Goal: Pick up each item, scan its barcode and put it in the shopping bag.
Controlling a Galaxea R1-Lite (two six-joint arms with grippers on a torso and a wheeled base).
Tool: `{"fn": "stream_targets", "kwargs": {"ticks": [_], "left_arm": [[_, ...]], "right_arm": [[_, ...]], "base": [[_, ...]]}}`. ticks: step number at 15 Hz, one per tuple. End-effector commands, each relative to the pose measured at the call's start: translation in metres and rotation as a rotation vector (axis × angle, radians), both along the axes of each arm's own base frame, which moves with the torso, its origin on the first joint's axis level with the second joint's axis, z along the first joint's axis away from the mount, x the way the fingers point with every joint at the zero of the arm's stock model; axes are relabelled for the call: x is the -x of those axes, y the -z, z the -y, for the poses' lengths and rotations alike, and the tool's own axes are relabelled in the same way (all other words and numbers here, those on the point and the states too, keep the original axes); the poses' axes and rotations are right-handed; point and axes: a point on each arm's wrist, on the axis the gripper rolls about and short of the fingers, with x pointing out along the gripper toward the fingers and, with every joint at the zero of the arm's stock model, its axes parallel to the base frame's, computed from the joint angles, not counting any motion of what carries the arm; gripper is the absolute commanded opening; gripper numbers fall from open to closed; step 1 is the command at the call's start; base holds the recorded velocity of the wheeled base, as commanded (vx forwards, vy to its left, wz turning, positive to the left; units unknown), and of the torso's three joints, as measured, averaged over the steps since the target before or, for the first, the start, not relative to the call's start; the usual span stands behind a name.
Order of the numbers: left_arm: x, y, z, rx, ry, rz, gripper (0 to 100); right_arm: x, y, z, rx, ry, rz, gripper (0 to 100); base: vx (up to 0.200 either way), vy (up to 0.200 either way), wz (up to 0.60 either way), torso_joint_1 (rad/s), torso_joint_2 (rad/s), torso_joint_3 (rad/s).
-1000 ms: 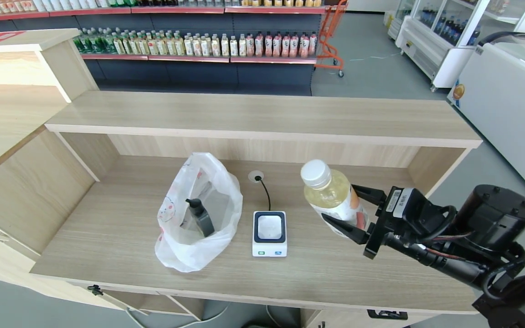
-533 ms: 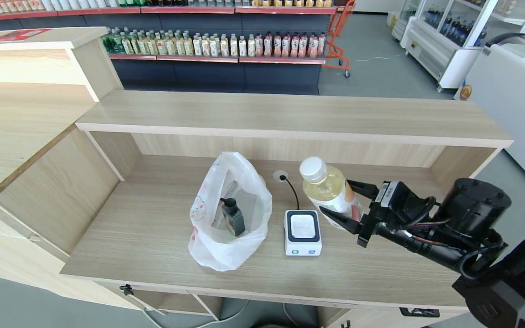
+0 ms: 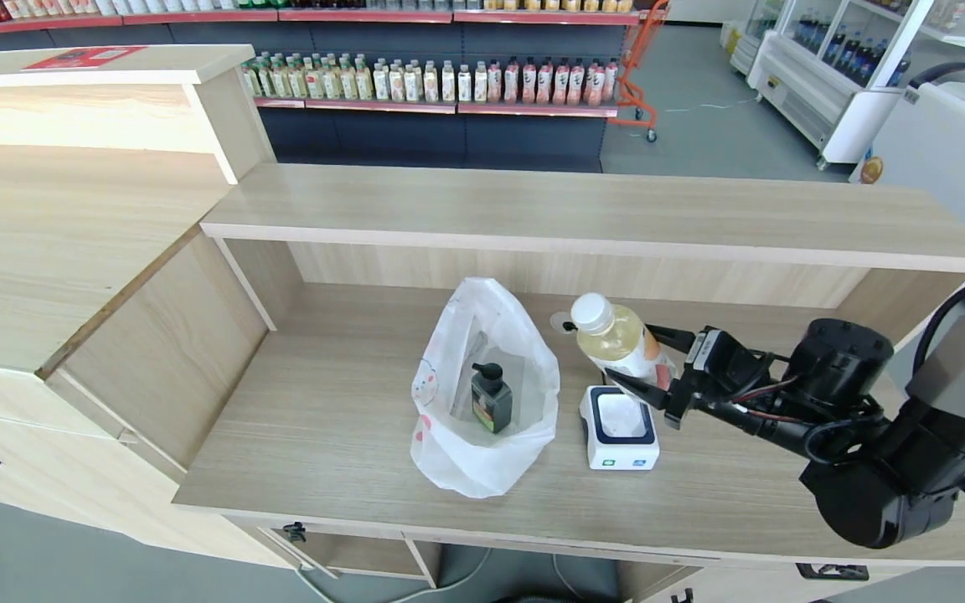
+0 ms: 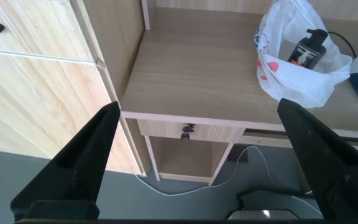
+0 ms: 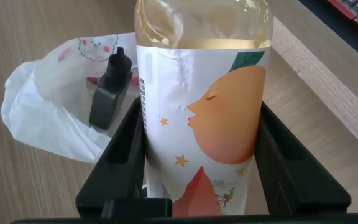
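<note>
Now the right arm stretches level over the counter (image 3: 323, 419), its right gripper (image 3: 638, 358) pinching the tilted bottle (image 3: 614, 337) just above the scanner (image 3: 619, 425), beside the bag (image 3: 449, 452) holding a pump bottle (image 3: 491, 399). The left gripper (image 4: 199, 109) hangs before the counter's front edge, fingers spread wide.

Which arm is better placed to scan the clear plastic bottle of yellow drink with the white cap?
Right. The right gripper clamps the clear plastic bottle close to the white square scanner. The left gripper hangs open, out past the wooden counter.
</note>
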Motion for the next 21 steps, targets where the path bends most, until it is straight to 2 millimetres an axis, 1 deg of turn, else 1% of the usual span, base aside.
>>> {"fn": "stream_targets", "kwargs": {"ticks": [1,2,3,6,9,18,21], "left_arm": [[0.000,0.000,0.000,0.000,-0.001,0.001,100],[0.000,0.000,0.000,0.000,-0.001,0.001,100],[0.000,0.000,0.000,0.000,-0.002,0.001,100],[0.000,0.000,0.000,0.000,-0.001,0.001,100],[0.000,0.000,0.000,0.000,-0.001,0.001,100],[0.000,0.000,0.000,0.000,-0.001,0.001,100],[0.000,0.000,0.000,0.000,-0.001,0.001,100]], "right_arm": [[-0.012,0.015,0.006,0.022,0.012,-0.013,0],[-0.013,0.018,0.008,0.031,0.011,-0.010,0],[-0.017,0.026,0.015,0.051,0.016,-0.014,0],[-0.030,0.036,0.028,0.073,0.025,0.001,0],[-0.048,0.047,0.032,0.087,-0.015,0.032,0],[-0.080,0.079,0.024,0.100,-0.118,0.070,0],[-0.089,0.083,0.017,0.106,-0.131,0.102,0]], "base": [[0.000,0.000,0.00,0.000,0.00,0.000],[0.000,0.000,0.00,0.000,0.00,0.000],[0.000,0.000,0.00,0.000,0.00,0.000],[0.000,0.000,0.00,0.000,0.00,0.000],[0.000,0.000,0.00,0.000,0.00,0.000],[0.000,0.000,0.00,0.000,0.00,0.000],[0.000,0.000,0.00,0.000,0.00,0.000]]}}
